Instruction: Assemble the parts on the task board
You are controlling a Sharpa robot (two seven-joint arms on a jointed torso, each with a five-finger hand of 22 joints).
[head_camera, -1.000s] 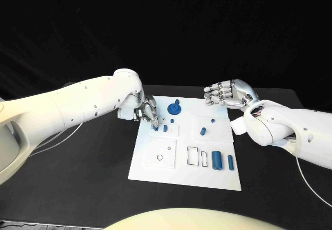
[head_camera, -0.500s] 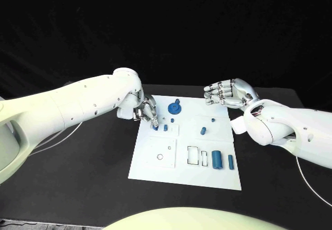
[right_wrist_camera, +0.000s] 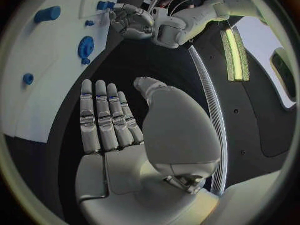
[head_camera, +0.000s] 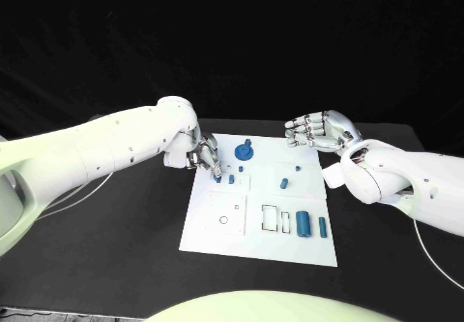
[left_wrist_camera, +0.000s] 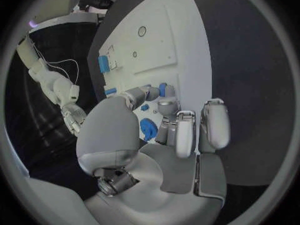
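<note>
The white task board (head_camera: 290, 248) lies in the middle of the black table. My left hand (head_camera: 203, 158) reaches down onto its far left part. There thumb and a finger pinch a small blue peg (head_camera: 218, 178) (left_wrist_camera: 162, 89) standing on the board, with a second peg (head_camera: 231, 179) just beside it. A blue gear (head_camera: 245, 153) (left_wrist_camera: 148, 129) sits near the board's far edge. My right hand (head_camera: 319, 131) (right_wrist_camera: 125, 130) hovers over the far right corner, fingers apart and holding nothing.
More blue parts lie on the board: a short peg (head_camera: 284, 182), a thick cylinder (head_camera: 302, 223) and a thin rod (head_camera: 322, 227) at the near right. Rectangular slots (head_camera: 269, 219) and a round hole (head_camera: 223, 220) are in the near half.
</note>
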